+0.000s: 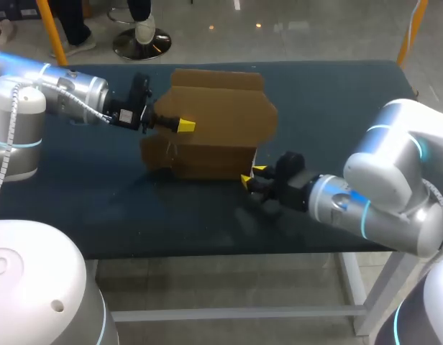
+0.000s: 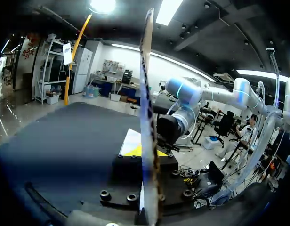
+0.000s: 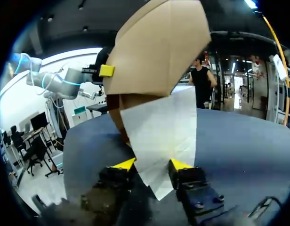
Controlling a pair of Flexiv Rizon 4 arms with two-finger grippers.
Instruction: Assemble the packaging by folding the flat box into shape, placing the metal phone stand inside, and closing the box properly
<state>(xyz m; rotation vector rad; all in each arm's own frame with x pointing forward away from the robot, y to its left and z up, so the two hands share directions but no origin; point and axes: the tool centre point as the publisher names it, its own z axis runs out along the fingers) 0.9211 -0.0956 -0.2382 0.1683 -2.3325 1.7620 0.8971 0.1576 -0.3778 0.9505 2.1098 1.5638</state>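
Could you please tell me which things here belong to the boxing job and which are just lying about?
Job: box, left gripper, right gripper. The stand is not in view.
Not the job: table.

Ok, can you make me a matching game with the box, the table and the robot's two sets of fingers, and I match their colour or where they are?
Things:
1. cardboard box
2. table
3. left fingers
4. right fingers

Colour or place:
a. dark blue
b. open, one on each side of a white flap
c. brown, standing mid-table
d. pinching the box's upper left panel

Pairs: 1-c, 2-a, 3-d, 4-b
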